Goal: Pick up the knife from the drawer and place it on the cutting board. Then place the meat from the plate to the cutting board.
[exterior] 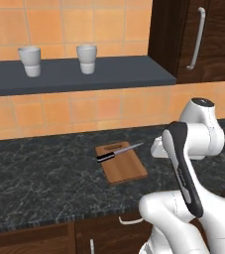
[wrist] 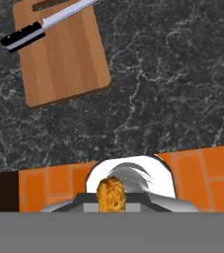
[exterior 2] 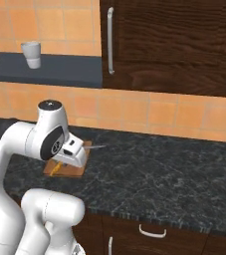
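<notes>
Small black-handled knife (exterior: 118, 152) with slim silver blade lay across the flat rectangular reddish-brown wooden cutting board (exterior: 126, 169), mid-frame in the left base view, blade tip past the board's right edge. In the hand view, same knife (wrist: 43, 25) at upper left, handle overhanging the board (wrist: 66, 62) on its left side. Board flat on dark marbled stone counter (exterior: 39, 183). In the right base view, board (exterior 2: 72, 171) partly hidden behind the white arm, at centre left.

Small orange-tan piece of meat (wrist: 111, 194) sat at bottom centre of the hand view, right at the gripper, a white rounded shape just behind it. Gripper fingertips hidden there; cannot tell whether spread or pinching the meat.

Two white cups (exterior: 29, 60) upright on grey shelf (exterior: 84, 75), upper left of the left base view.
</notes>
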You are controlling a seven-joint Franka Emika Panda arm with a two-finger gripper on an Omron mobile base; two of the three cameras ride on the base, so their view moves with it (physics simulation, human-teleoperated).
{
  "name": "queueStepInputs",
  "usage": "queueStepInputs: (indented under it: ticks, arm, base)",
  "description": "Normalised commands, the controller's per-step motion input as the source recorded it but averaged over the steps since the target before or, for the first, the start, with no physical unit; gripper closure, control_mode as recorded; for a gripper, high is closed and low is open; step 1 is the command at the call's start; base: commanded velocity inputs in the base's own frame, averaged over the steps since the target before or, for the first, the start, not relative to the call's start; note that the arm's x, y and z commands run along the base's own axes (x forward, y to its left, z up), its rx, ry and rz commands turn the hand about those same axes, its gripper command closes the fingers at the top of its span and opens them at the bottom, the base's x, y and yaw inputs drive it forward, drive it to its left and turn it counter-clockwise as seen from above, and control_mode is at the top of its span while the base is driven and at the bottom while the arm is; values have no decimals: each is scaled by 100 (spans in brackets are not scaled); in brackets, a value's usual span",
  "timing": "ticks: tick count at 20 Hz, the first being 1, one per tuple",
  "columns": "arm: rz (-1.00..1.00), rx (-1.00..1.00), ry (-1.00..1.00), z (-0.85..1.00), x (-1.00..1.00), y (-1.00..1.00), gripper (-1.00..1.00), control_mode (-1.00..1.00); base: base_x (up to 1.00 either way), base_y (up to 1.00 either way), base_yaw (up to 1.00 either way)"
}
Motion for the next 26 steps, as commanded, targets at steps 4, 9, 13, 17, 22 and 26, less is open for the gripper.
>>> queueStepInputs:
  ticks: [4, 9, 13, 17, 22, 26]
  arm:
    - [8, -4, 0, -4, 38, 59, 100, -100]
    - [4, -2, 0, -24, 70, 68, 100, -100]
    - [-1, -4, 2, -53, 100, 5, 100, -100]
    - [-24, -2, 7, -42, 100, 0, 100, -100]
    - [-59, 8, 11, -32, 54, -6, 100, -100]
    - [-62, 9, 1, -42, 30, 6, 100, -100]
  base:
    - [0, 0, 0]
    - [0, 0, 0]
    - [0, 0, 0]
    - [0, 0, 0]
    - [0, 0, 0]
    - [0, 0, 0]
